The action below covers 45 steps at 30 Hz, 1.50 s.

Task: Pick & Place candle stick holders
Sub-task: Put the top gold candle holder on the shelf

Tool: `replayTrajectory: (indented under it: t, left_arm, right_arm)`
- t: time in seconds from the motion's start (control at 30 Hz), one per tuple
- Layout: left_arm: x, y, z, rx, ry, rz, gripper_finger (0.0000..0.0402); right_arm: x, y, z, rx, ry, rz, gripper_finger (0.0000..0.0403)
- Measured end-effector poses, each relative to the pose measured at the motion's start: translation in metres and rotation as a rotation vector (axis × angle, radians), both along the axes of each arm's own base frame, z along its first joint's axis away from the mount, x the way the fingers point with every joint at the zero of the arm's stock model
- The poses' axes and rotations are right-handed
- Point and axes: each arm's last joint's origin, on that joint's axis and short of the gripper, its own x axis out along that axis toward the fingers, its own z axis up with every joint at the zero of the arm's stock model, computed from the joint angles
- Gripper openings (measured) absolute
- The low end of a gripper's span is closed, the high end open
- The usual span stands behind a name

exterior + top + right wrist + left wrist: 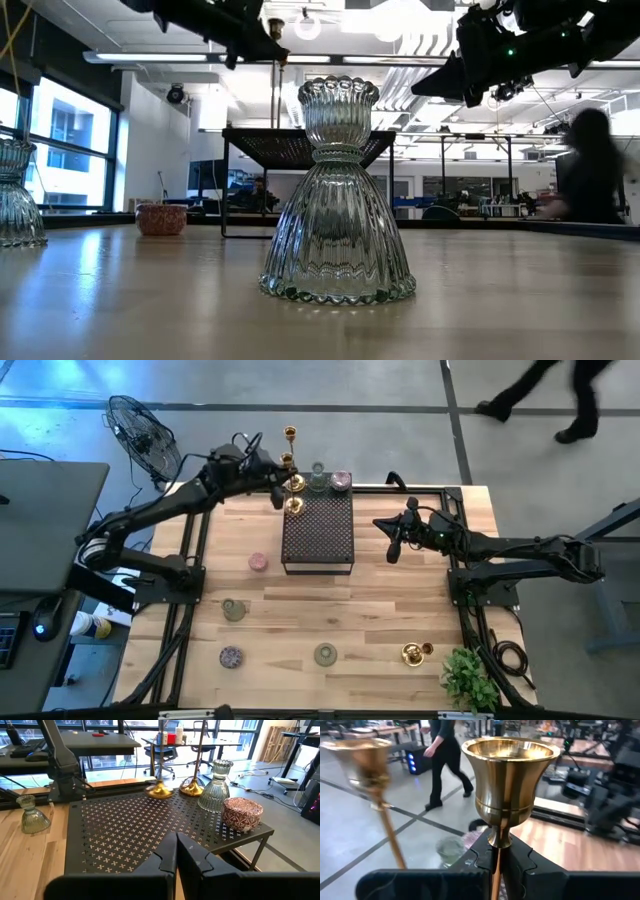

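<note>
Left pincer point(500, 862): pinching a gold candlestick point(509, 785) by its stem, over the dark box point(318, 530) at its 11 o'clock corner.
Right pincer point(176, 852): pressed together, at the box's 3 o'clock.
Tabletop point(380, 620): glass cups and one gold holder point(415, 652) scattered toward 6 o'clock.

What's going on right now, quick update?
Left gripper shut on gold candlestick above the dark box. Right gripper shut, empty, beside the box. Nothing in the way.

My left gripper point(283, 482) is extended forward, fingers clamped; my right gripper point(392, 547) hangs raised, fingers pressed together.
</note>
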Motion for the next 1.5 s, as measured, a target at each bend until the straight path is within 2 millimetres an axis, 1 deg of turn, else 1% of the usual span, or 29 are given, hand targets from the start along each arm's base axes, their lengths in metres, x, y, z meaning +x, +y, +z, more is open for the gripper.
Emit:
replayTrajectory:
  t: [0.17, 0.43, 0.73, 1.5]
  left_arm:
    - [-0.0015, 0.0085, -0.0029, -0.005, 0.003, 0.019, 0.0014]
    - [-0.0009, 0.0076, -0.0028, -0.014, -0.004, 0.008, 0.0014]
    - [0.0023, 0.0097, -0.0069, -0.025, 0.008, -0.001, 0.0014]
    - [0.0013, 0.0094, -0.0066, -0.039, 0.004, 0.015, 0.0015]
  right_arm:
    - [0.0, 0.0, 0.0, -0.001, 0.001, 0.0, 0.0]
    - [-0.0001, -0.0001, 0.0, -0.003, 0.001, 0.0, 0.0]
    - [0.0, -0.0002, 0.0001, -0.002, 0.001, 0.0, 0.0]
    - [0.0, -0.0002, 0.0, 0.001, 0.0, -0.001, 0.0]
